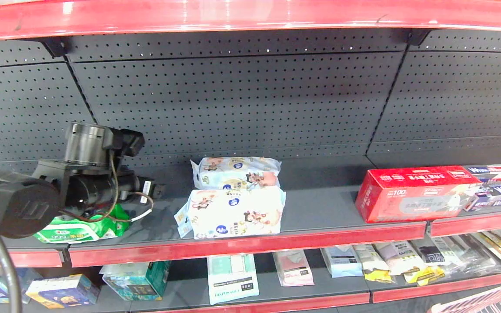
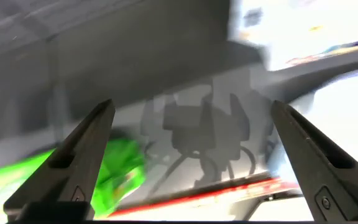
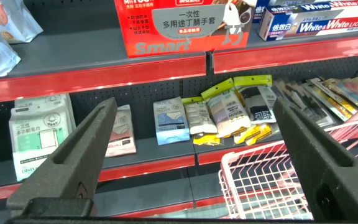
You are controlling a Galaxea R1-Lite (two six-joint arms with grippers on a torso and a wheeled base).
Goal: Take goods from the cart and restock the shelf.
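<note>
Nearest, the pink wire cart [image 3: 260,180] stands low and well to the right of the green pack [image 1: 76,230]. The right gripper [image 3: 192,102] hangs over the cart with its fingers spread wide and nothing between them. The green pack itself lies flat on the grey shelf [image 1: 320,213], close behind the red front lip and under the left arm's wrist. The left gripper [image 2: 191,104], just beyond the green pack and to its right, is also spread and empty, so the placing looks done. Withdrawing well calls for lifting the wrist first, because a loose cable droops onto the green pack and could drag it forward. Further right of the green pack lie two white packs [image 1: 237,213], one behind the other, then a red box [image 1: 411,193].
</note>
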